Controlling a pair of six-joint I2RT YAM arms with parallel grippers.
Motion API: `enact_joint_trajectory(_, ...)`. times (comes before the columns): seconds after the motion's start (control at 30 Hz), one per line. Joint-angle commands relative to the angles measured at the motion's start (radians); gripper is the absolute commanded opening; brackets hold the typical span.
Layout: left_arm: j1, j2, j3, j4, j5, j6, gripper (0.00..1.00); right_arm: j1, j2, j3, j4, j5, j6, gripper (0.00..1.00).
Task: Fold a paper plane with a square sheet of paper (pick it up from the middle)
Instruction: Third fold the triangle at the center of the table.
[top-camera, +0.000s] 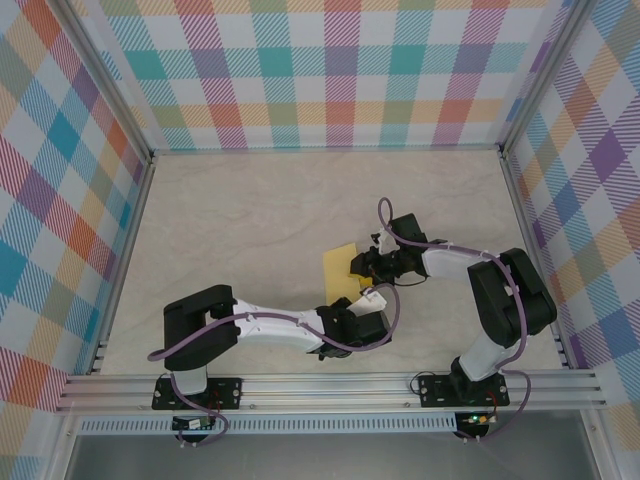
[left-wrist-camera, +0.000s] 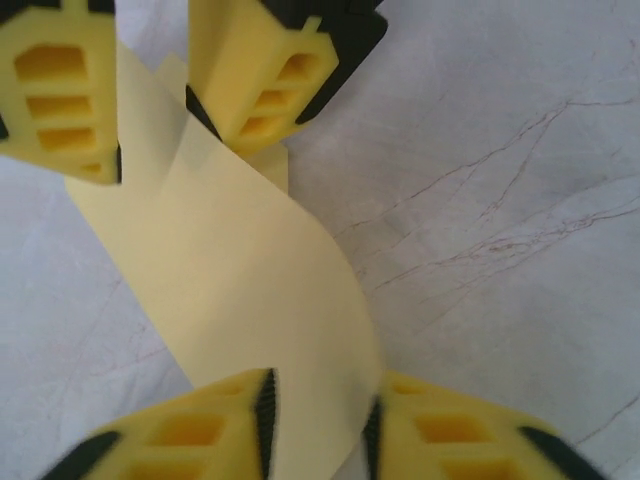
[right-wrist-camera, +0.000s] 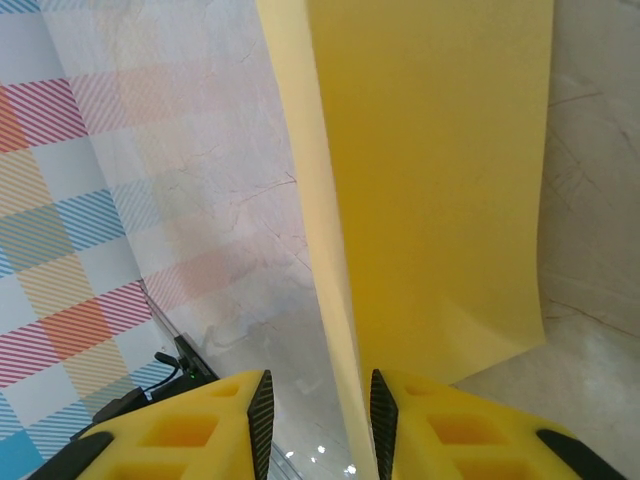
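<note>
Yellow paper (top-camera: 338, 268), far edge cropped, not yet pinched

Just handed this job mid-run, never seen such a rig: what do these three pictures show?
A left arm and a right arm are bolted at the near edge of a pale table. One picture looks down from above and behind them; the other two come from a camera on each wrist, its own yellow fingers at the bottom. The yellow sheet of paper bows between the two, passing between the fingers of the left hand and the right hand. Neither pinches it yet.
</note>
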Motion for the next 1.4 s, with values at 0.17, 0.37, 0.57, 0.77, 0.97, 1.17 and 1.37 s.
enact_joint_trajectory(0.17, 0.037, -0.07, 0.003, -0.022, 0.09, 0.002, 0.0, -0.006, -0.017, 0.021, -0.076, 0.048, -0.048, 0.34)
enact_joint_trajectory(0.37, 0.173, -0.161, -0.065, 0.018, 0.402, -0.028, 0.0, -0.006, -0.056, 0.022, -0.122, 0.079, -0.077, 0.37)
enact_joint_trajectory(0.57, 0.329, -0.193, -0.121, 0.077, 0.701, -0.043, 0.0, -0.009, -0.121, 0.035, -0.194, 0.167, -0.094, 0.41)
enact_joint_trajectory(0.77, 0.418, -0.179, -0.138, 0.106, 0.846, -0.045, 0.0, -0.007, -0.165, 0.032, -0.161, 0.16, -0.096, 0.33)
enact_joint_trajectory(0.97, 0.451, -0.151, -0.122, 0.087, 0.872, -0.035, 0.0, 0.0, -0.041, 0.089, -0.12, 0.092, -0.085, 0.19)
enact_joint_trajectory(1.17, 0.467, -0.157, -0.132, 0.083, 0.877, -0.04, 0.0, 0.015, 0.087, 0.174, -0.122, 0.08, -0.084, 0.16)
enact_joint_trajectory(1.37, 0.47, -0.152, -0.135, 0.077, 0.868, -0.043, 0.0, 0.029, 0.193, 0.25, -0.175, 0.118, -0.122, 0.15)
